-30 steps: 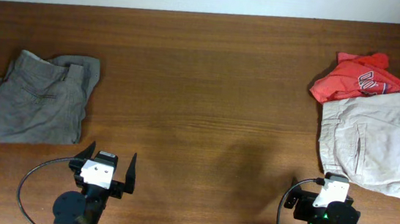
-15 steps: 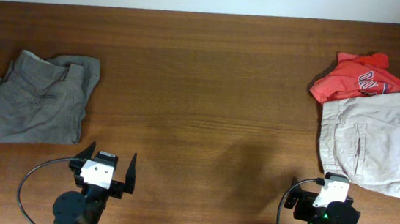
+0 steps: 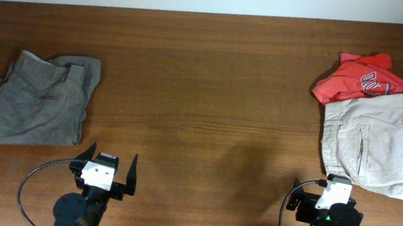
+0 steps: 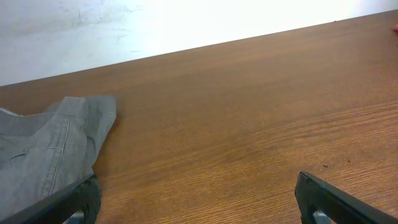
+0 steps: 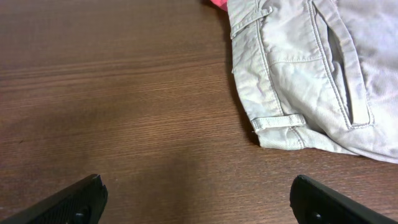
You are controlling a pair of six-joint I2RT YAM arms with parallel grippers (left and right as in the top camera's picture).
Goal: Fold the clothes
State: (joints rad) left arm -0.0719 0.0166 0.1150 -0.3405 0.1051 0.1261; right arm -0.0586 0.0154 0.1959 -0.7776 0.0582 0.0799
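Overhead only: the whole wooden surface (image 3: 203, 91) at once. Pale beige shorts (image 3: 380, 149) at the far right, cut off by the frame edge. Red T-shirt (image 3: 360, 78) with white lettering just behind them and partly under their far side. Darker grey-olive shorts (image 3: 36, 101) well apart, at the far left.

Right wrist only: a close look at the near corner of the beige shorts. Waistband (image 5: 245, 62) along the left side, belt loop (image 5: 278, 122) across it, stitched seams, long slit pocket (image 5: 342, 68), and a sliver of red at the top edge. No left half of the surface here.

Left wrist only: a corner of the grey-olive shorts at lower left, bare wood beyond, white wall (image 4: 124, 25) at the back, and a speck of red at the far right edge. No beige cloth in this view.

Beige shorts: lying flat and spread on the right end of the surface, waistband toward the middle, pocket side up. Lightly creased, more wrinkled toward the near right.

Left gripper (image 4: 196, 193): at the near edge, in front of the grey-olive pair. Spread wide, dark fingertips at both lower corners of its own view, nothing between but wood, nothing grasped. Grey cloth just beside the left fingertip, not touching it.

Right gripper (image 5: 196, 190): at the near edge, just short of the beige shorts' near corner. Likewise spread wide, empty, apart from the cloth.
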